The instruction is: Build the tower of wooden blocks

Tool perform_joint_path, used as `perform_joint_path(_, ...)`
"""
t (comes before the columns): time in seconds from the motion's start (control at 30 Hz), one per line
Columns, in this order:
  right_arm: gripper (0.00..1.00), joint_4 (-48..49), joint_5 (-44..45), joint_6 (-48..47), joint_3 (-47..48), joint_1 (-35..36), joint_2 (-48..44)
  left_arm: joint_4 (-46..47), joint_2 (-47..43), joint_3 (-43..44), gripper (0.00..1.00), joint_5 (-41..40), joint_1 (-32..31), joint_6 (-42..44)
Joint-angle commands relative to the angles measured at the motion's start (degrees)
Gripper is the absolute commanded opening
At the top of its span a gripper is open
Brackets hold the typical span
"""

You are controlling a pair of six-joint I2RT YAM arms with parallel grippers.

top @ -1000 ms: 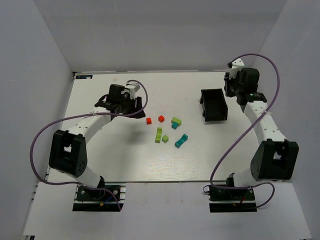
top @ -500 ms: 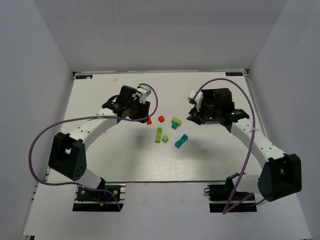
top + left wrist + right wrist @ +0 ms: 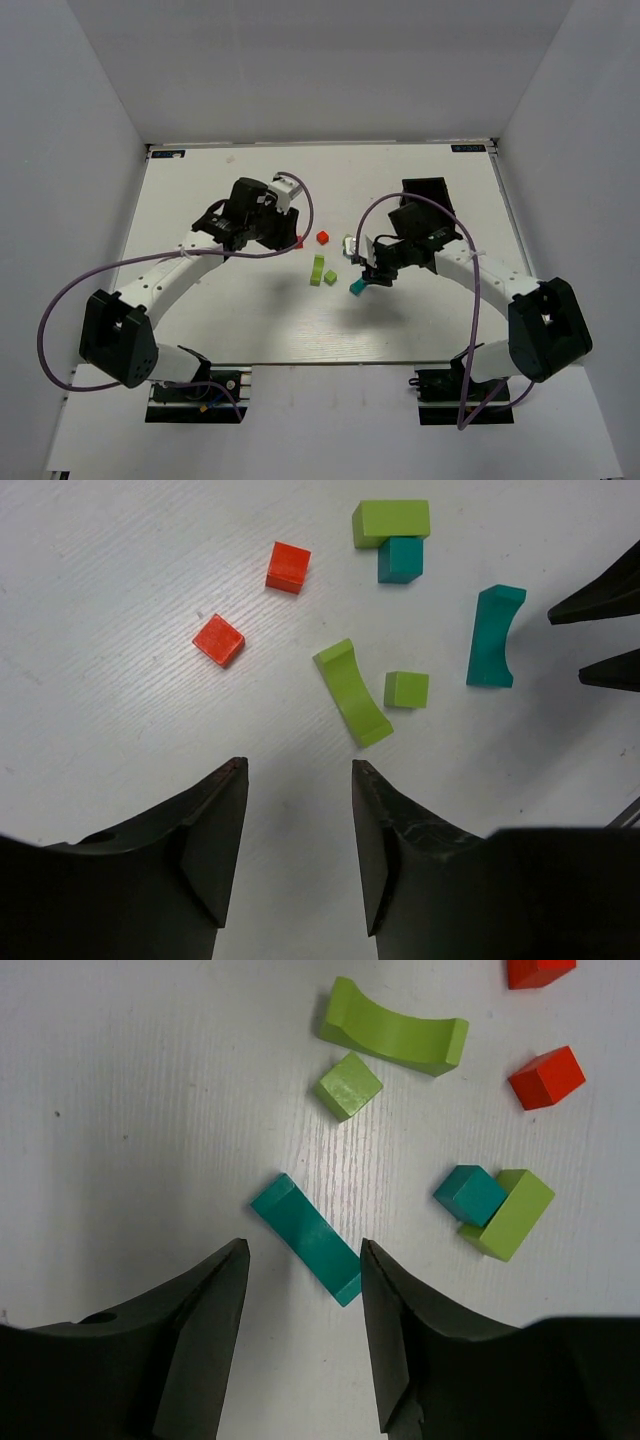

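The pieces of the wood block tower lie loose on the white table (image 3: 220,310), none stacked. I see two red cubes (image 3: 288,567) (image 3: 219,640), a lime arch (image 3: 352,692), a lime cube (image 3: 406,689), a teal arch (image 3: 305,1238), and a teal cube (image 3: 470,1194) touching a lime bar (image 3: 510,1214). My right gripper (image 3: 304,1247) hangs open over the teal arch (image 3: 356,287), its near end between the fingertips and no contact visible. My left gripper (image 3: 299,765) is open and empty over bare table, short of the lime arch. In the top view it (image 3: 283,232) partly covers one red cube (image 3: 298,242).
A black bin (image 3: 425,190) stands at the back right, partly behind my right arm (image 3: 450,262). White walls close the table on three sides. The right gripper's fingertips (image 3: 600,630) show at the right edge of the left wrist view, close to the teal arch.
My right arm has swung from the bin down to the teal arch, and its jaws have opened wider. The left gripper has shifted slightly right, toward the blocks.
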Motion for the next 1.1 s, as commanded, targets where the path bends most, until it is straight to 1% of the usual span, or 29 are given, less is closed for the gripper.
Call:
perform_joint_path(0.0, 0.55, -0.22, 1.79, -7.23, -1.41, 1.4, 0.17, -0.92, 1.58, -0.61, 0.56, 2.98, -0.51, 0.69)
perform_joint_path(0.07, 0.58, 0.14, 3.29, -8.82, -2.73, 1.49, 0.08, -0.92, 3.25, -0.61, 0.56, 4.03, -1.04, 1.3)
perform_joint_path(0.13, 0.58, 1.46, 4.87, -9.26, -3.61, 1.84, -0.09, -2.32, 5.89, 0.62, 0.56, 4.56, -2.35, 1.3)
perform_joint_path(0.17, 0.58, 1.2, 5.4, -9.26, -3.96, 1.84, -0.09, -3.2, 6.77, 0.62, 0.56, 3.78, -2.36, 2.0)
perform_joint_path(0.23, 0.58, 2.25, 5.76, -9.26, -4.22, 1.93, -0.44, -3.73, 8.78, 1.67, 0.58, 2.11, -4.54, 2.01)
perform_joint_path(0.37, 0.58, 2.78, 6.2, -8.56, -4.4, 1.84, -2.02, -4.97, 12.04, 2.73, 0.6, -3.07, -7.45, 2.01)
perform_joint_path(0.47, 0.58, 3.74, 6.64, -7.68, -4.84, 1.67, -3.34, -5.58, 12.58, 3.35, 0.64, -4.57, -9.21, 1.4)
perform_joint_path(0.53, 0.58, 4.1, 7.34, -7.24, -5.1, 1.66, -3.96, -5.58, 12.58, 3.35, 0.64, -5.1, -9.91, 0.61)
perform_joint_path(0.6, 0.58, 4.62, 7.52, -6.72, -5.02, 1.66, -4.66, -5.06, 12.58, 3.35, 0.67, -5.9, -10.62, -0.01)
perform_joint_path(0.67, 0.58, 4.71, 8.22, -5.67, -5.02, 1.58, -5.19, -5.05, 14.5, 3.35, 0.68, -7.21, -11.93, -0.63)
perform_joint_path(0.83, 0.61, 5.42, 9.36, -4.08, -4.75, 1.75, -7.12, -5.05, 17.4, 4.4, 0.69, -10.72, -13.08, -2.04)
perform_joint_path(0.97, 0.62, 5.42, 10.06, -3.29, -4.84, 1.58, -8.53, -5.05, 18.55, 4.93, 0.69, -10.73, -13.61, -3.18)
perform_joint_path(1.03, 0.66, 6.29, 11.12, -2.41, -4.84, 1.4, -9.14, -5.05, 20.21, 5.46, 0.69, -10.73, -14.23, -3.18)
perform_joint_path(1.07, 0.66, 6.03, 11.38, -2.32, -4.84, 1.58, -9.23, -5.05, 20.75, 5.46, 0.69, -10.73, -14.23, -3.18)
